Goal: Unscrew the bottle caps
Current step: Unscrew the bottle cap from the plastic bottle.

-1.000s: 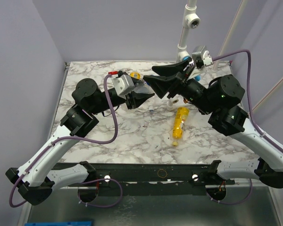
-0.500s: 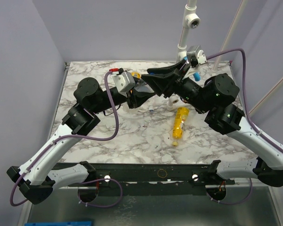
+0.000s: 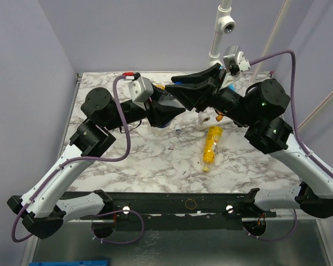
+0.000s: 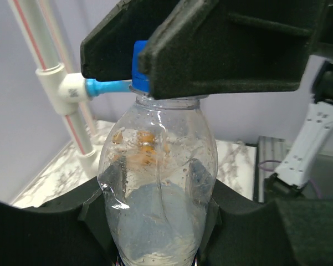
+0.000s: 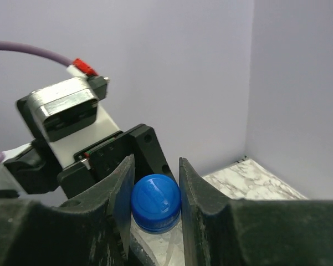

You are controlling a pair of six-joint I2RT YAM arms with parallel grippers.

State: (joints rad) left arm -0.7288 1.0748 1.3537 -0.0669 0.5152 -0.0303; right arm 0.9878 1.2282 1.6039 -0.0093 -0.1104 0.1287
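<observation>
Twisting from here, you risk the clear bottle [image 4: 158,183] turning along with the blue cap [image 5: 155,202] if your left tool [image 4: 158,224], closed around its thin, creased body, slips. Squeezing harder may crumple it. Your right tool [image 5: 154,185] is clamped on the cap, with both raised above the counter [image 3: 155,160], where a yellow bottle [image 3: 211,145] lies. No label or writing is readable.

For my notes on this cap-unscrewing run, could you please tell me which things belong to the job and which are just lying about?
Belonging to the job:
clear bottle, gripped by the left tool
blue cap, pinched by the right tool
yellow bottle, lying on the table

Just about:
white pole with an open pipe fitting
purple cables
</observation>
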